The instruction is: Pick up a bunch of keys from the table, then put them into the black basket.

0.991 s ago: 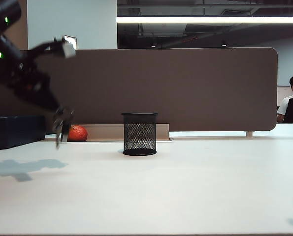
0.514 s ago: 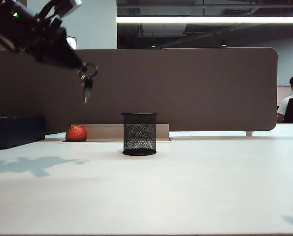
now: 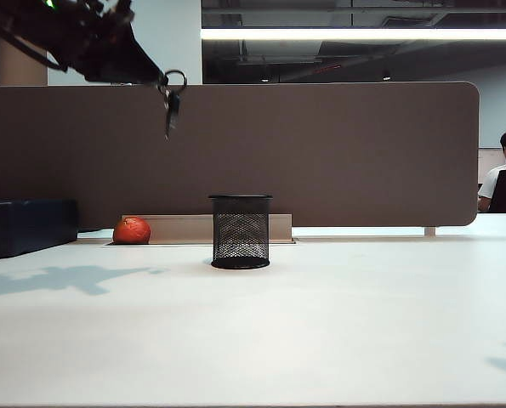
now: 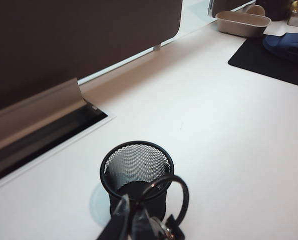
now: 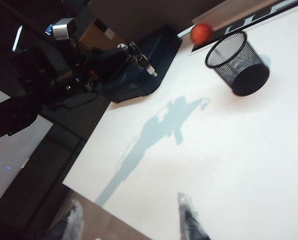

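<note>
black mesh basket, off-white counter, orange-red ball, dark blue box, brown partition

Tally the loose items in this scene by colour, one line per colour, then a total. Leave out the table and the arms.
Black: 1, the black basket
Orange-red: 1, the ball
Dark blue: 1, the box
Black and silver: 1, the bunch of keys, hanging from the shut left gripper
Total: 4

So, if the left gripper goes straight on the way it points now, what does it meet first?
Probably the counter beyond the black basket: the left gripper, shut on the bunch of keys, looks aimed over the basket, though depth is unclear.
</note>
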`<state>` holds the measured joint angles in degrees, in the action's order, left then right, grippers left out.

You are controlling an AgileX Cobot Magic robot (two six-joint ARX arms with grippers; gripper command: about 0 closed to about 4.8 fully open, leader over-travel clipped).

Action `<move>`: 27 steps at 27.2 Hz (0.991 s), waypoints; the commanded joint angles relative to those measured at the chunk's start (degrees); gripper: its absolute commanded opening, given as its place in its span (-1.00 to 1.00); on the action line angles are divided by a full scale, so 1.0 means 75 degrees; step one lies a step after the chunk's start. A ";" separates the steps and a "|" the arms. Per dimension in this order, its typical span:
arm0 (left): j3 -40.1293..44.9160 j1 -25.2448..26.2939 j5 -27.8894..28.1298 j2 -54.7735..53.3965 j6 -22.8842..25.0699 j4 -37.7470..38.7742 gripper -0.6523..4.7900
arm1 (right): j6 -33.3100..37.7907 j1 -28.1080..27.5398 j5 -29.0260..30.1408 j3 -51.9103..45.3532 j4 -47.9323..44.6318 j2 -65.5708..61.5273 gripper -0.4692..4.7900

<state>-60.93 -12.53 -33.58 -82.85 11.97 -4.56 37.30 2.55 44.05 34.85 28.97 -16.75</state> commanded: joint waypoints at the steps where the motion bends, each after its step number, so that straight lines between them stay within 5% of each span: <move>1: -0.0035 -0.0003 -0.0283 -0.0268 -0.0475 -0.0618 -0.78 | -0.0274 0.0000 -0.0175 0.0047 -0.0154 -0.0012 0.12; 9: -0.0297 -0.0012 -0.0332 -0.1201 -0.1084 -0.1562 -0.78 | -0.0656 0.0003 -0.0976 0.0047 -0.0425 -0.0012 0.12; 27: -0.1999 -0.0557 -0.0221 -0.3296 -0.1087 -0.1792 -0.78 | -0.1629 0.0015 -0.1696 0.0047 -0.0469 -0.0015 0.12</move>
<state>-75.26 -16.62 -35.55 -107.13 3.99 -16.95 26.81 2.57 31.97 34.85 26.74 -16.75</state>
